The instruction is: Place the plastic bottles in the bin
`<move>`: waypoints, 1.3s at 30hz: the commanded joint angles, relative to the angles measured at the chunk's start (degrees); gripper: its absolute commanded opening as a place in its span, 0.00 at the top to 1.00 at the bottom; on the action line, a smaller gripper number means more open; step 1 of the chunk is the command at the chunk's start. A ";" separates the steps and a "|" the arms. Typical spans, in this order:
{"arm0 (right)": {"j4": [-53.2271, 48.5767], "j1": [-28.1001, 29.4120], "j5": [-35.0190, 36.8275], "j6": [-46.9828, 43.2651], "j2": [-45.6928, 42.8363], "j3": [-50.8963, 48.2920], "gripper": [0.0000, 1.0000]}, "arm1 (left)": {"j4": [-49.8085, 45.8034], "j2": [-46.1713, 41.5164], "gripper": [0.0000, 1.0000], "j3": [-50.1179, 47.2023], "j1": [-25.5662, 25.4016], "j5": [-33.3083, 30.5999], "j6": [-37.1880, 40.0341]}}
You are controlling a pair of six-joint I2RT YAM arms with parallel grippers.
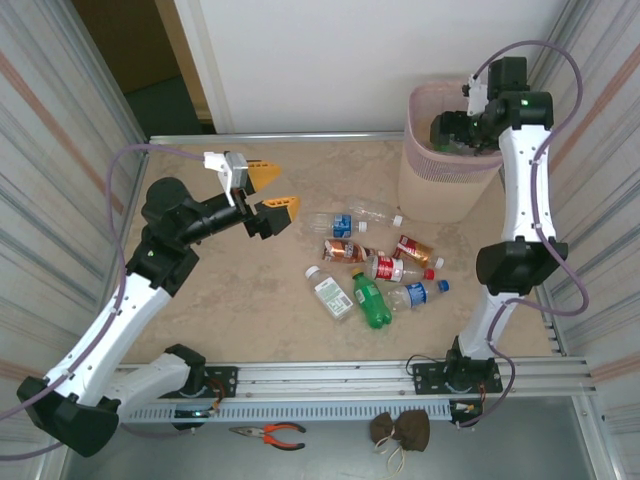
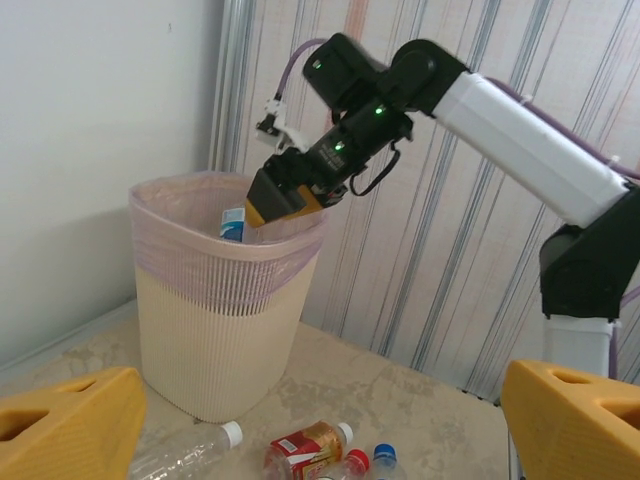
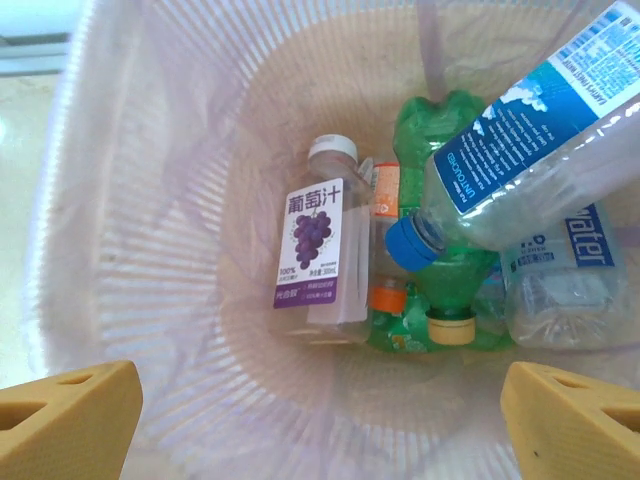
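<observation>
The right gripper (image 2: 285,203) hangs over the pale pink bin (image 1: 432,190), which stands at one o'clock on the table (image 1: 230,300). Its fingers are spread wide and grip nothing. Just below it, a blue-labelled water bottle (image 3: 520,140) tilts cap-down inside the bin, above a grape juice bottle (image 3: 318,250) and green bottles (image 3: 440,120) at the bottom. About eight plastic bottles (image 1: 385,268) lie scattered mid-table, toward four o'clock. At their ten o'clock the left gripper (image 1: 273,190) is spread and empty.
</observation>
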 commanded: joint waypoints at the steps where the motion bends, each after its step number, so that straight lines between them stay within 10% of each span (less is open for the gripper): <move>1: -2.55 1.65 3.00 1.00 -4.74 -0.58 0.10 | -0.19 0.46 0.08 -0.48 0.48 -0.86 0.23; 20: 3.72 21.10 11.27 -2.34 -28.01 -37.58 0.14 | -0.08 2.47 0.08 -0.86 1.49 0.77 -0.06; 39: 15.75 33.72 9.75 -41.54 -28.41 -68.32 0.14 | -0.47 1.48 0.08 -2.66 2.92 1.94 0.04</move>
